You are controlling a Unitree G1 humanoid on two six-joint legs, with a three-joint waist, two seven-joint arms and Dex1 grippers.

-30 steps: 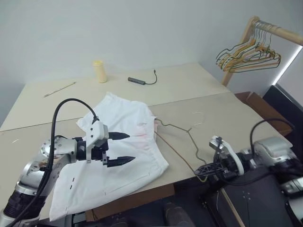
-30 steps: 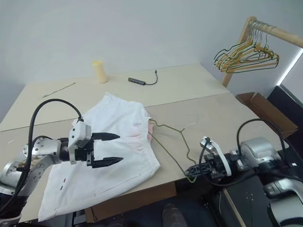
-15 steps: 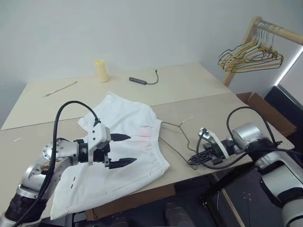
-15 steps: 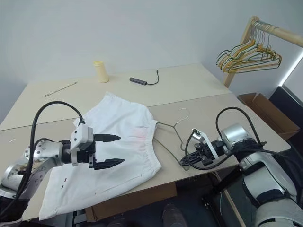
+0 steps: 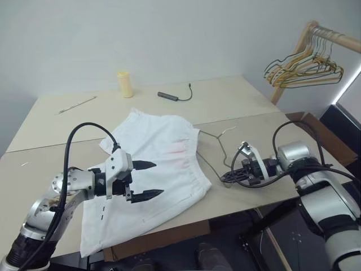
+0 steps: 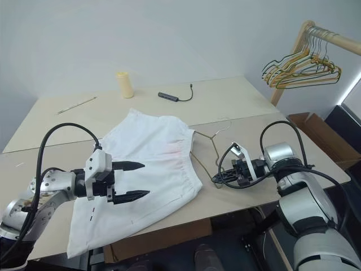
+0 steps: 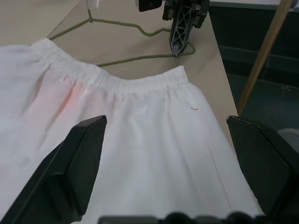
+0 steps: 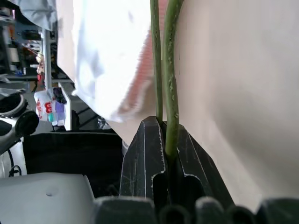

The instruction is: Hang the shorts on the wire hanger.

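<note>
Right gripper [image 6: 221,178] is clamped on the wire hanger [image 6: 210,148] at its lower corner, low over the table [image 6: 248,138] near the front edge. The hanger lies flat, running from that grip back toward the shorts [image 6: 149,169], its far end reaching the waistband and its curled hook pointing away from us.

Left gripper [image 6: 131,180] hangs over the shorts with fingers spread wide, gripping nothing; the white fabric lies under and ahead of it.

Right wrist view gives us what the head views can't: two green wire strands pinched between the black fingers [image 8: 148,158].

Left wrist view shows the gathered elastic waistband, the faint pink patch, and the other gripper on the wire just past the waistband.

Shorts lie spread flat, slightly wrinkled, small black marks near the front hem.
</note>
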